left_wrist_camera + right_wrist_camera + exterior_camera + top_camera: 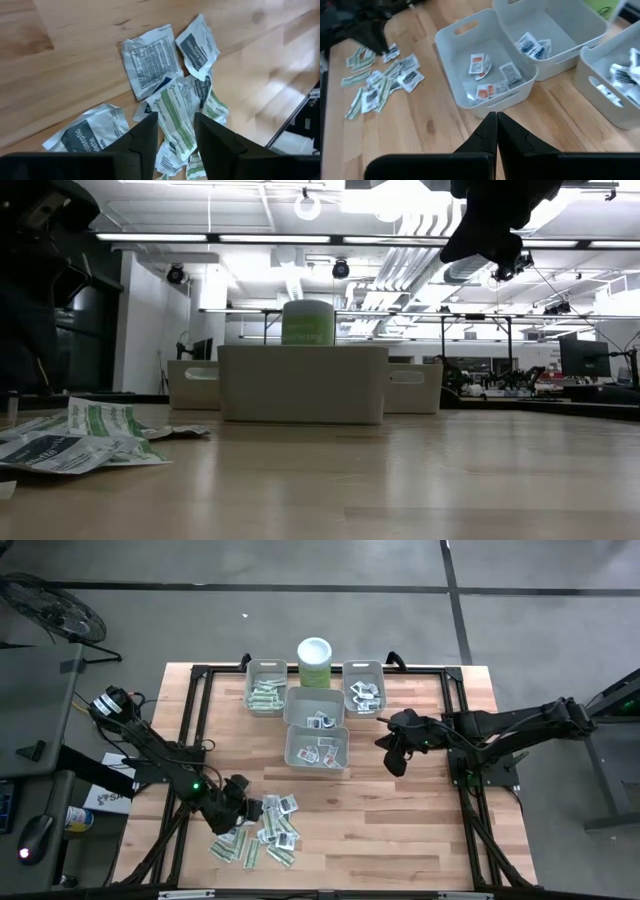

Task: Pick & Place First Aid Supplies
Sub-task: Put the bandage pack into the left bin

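The first aid supplies (268, 832) lie in a loose pile on the wood table near its front left. They are narrow green-white strips and small white squares with dark print, and they also show in the low view (80, 442). My left gripper (243, 810) is open, slanting down over the pile's left side. In its wrist view the left gripper (175, 137) has its two fingers on either side of a green-white strip (176, 112) lying on other packets. My right gripper (395, 747) is shut and hangs above the table, right of the bins, with nothing in it (496, 125).
Several grey bins stand at the table's far middle: one with green strips (266, 690), one at the right (364, 688), and two in the middle (314, 708) (317, 748) holding small square packets. A pale green white-lidded canister (314, 660) stands behind them. Bare wood lies between pile and bins.
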`<state>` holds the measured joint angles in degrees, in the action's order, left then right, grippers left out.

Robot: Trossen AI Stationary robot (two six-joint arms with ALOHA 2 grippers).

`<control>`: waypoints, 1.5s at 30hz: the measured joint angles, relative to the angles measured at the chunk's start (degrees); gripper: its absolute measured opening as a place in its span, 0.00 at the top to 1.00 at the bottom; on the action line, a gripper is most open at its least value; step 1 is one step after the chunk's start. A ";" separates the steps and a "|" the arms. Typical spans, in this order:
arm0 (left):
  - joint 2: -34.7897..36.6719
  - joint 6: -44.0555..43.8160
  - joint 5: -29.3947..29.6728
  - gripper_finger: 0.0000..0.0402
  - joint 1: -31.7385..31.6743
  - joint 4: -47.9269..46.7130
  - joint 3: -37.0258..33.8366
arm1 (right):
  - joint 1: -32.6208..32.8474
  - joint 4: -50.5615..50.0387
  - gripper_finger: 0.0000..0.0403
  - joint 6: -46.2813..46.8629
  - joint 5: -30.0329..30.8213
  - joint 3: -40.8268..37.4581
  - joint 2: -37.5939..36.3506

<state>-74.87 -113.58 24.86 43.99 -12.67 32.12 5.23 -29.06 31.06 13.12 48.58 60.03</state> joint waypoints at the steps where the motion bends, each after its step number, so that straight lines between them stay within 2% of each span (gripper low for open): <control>1: -0.06 0.70 0.00 0.67 0.00 0.22 0.00 | 0.00 0.00 1.00 0.50 0.56 0.00 0.00; 7: -4.50 1.74 0.01 0.53 -0.02 5.06 0.00 | 0.00 -0.01 1.00 1.95 2.07 0.00 0.00; 10: -7.74 2.19 1.27 0.49 -0.07 8.68 0.00 | 0.00 -0.05 1.00 1.98 2.26 0.00 0.00; 16: -10.60 1.86 1.64 0.49 -0.07 10.29 0.09 | 0.02 -0.24 1.00 3.16 2.87 0.00 0.00; 32: -10.99 2.37 3.57 0.49 -0.09 12.94 0.09 | 0.02 -0.08 1.00 3.46 3.35 -0.14 0.00; 37: -10.99 2.53 3.82 0.49 -0.09 13.44 0.09 | 0.04 2.45 1.00 5.13 2.93 -3.73 0.02; 45: -11.61 3.83 4.26 0.49 -0.13 15.22 0.04 | 0.13 15.28 1.00 9.44 -0.65 -13.51 0.07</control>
<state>-86.48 -109.75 29.12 43.86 2.54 32.16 5.37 -13.78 40.50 12.47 35.07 60.10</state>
